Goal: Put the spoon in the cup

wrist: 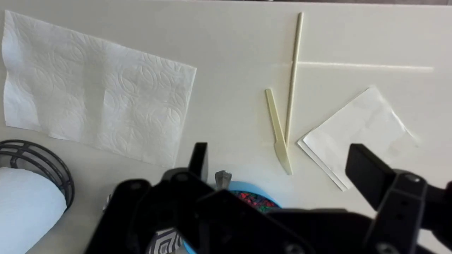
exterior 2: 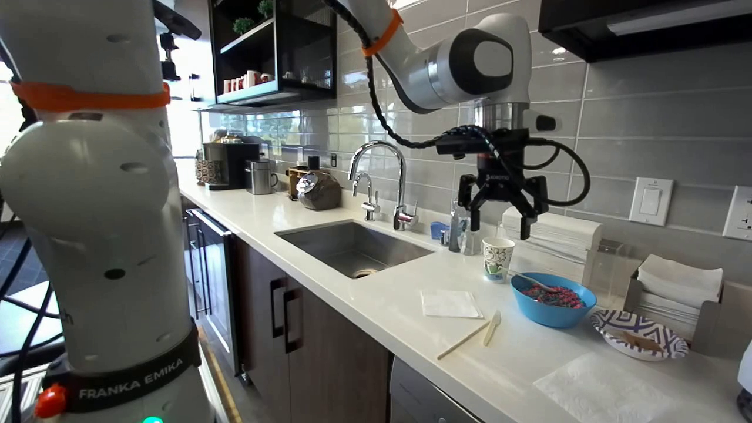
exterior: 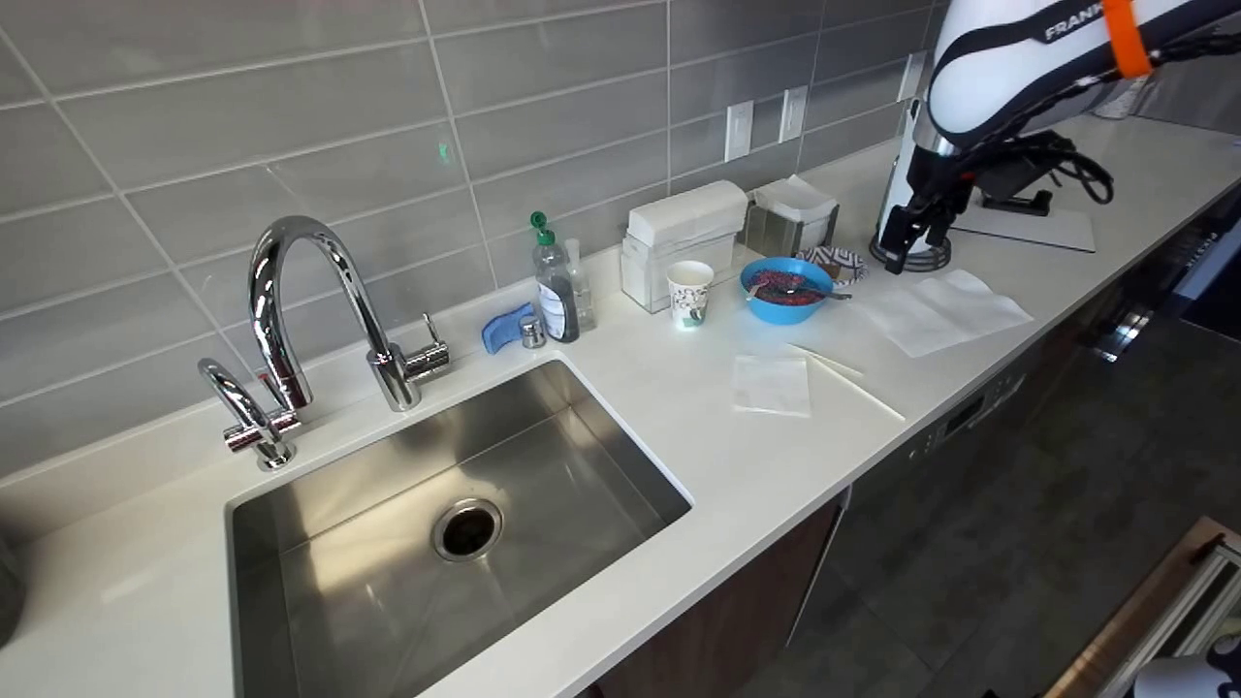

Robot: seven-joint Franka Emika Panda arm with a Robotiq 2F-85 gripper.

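The cup, a small white patterned paper cup, stands upright on the counter in both exterior views [exterior: 689, 294] [exterior 2: 498, 259]. It does not show in the wrist view. The spoon [exterior 2: 537, 284] rests in the blue bowl [exterior 2: 552, 317], its handle raised over the rim. The silver handle end [wrist: 223, 178] shows in the wrist view beside one finger; the rest of it is hidden behind the gripper. The bowl holds red and dark bits. My gripper [exterior 2: 499, 224] is open and empty above the counter; its fingers also show wide apart in the wrist view [wrist: 282, 163].
A patterned paper plate [exterior 2: 640, 346] sits beside the bowl. A pale knife [wrist: 278, 130], a thin stick [wrist: 293, 77] and napkins [wrist: 356, 130] lie in front. A napkin box [exterior: 684, 242] and soap bottle [exterior: 556, 291] stand behind the cup. The sink [exterior: 582, 485] lies beyond.
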